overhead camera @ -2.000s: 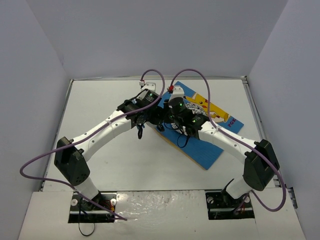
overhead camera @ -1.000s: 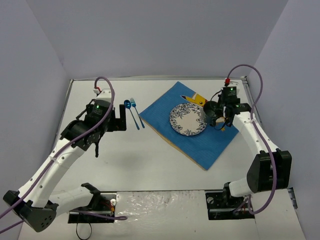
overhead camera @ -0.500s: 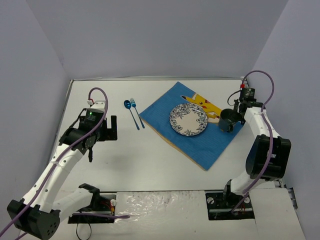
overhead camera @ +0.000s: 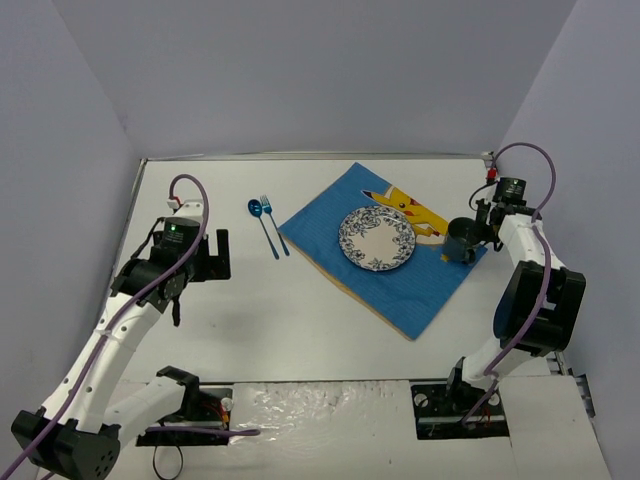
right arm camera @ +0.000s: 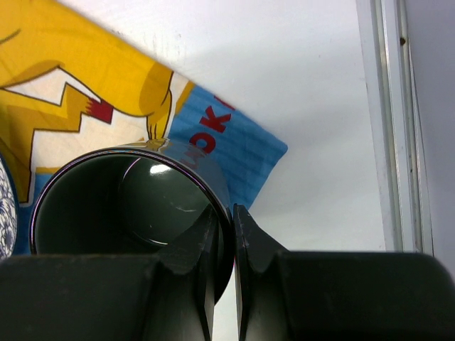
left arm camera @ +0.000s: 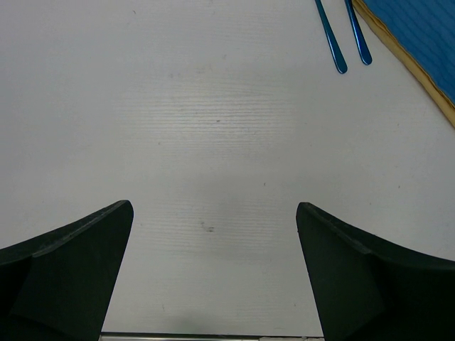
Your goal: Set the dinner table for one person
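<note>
A patterned plate (overhead camera: 376, 238) lies on the blue placemat (overhead camera: 400, 290) on the white dinner table (overhead camera: 300, 320). My right gripper (overhead camera: 476, 232) is shut on the rim of a dark cup (overhead camera: 460, 241) at the placemat's right corner. In the right wrist view one of its fingers (right arm camera: 206, 234) is inside the cup (right arm camera: 121, 206) and the other outside; that gripper (right arm camera: 226, 217) pinches the wall. I cannot tell whether the cup rests on the cloth. A blue spoon (overhead camera: 262, 225) and fork (overhead camera: 274, 224) lie left of the placemat. My left gripper (overhead camera: 218, 256) hangs open and empty over bare table, left of them.
In the left wrist view the open gripper (left arm camera: 213, 209) faces bare white table, with the spoon handle (left arm camera: 330, 35), fork handle (left arm camera: 355, 32) and placemat edge (left arm camera: 426, 50) at the top right. Walls close in the table on three sides; a metal rail (right arm camera: 394, 121) runs along its right edge.
Both arms have drawn apart from the middle. The left gripper has pulled back left from the cutlery. The right gripper has carried the cup to the placemat's right corner.
</note>
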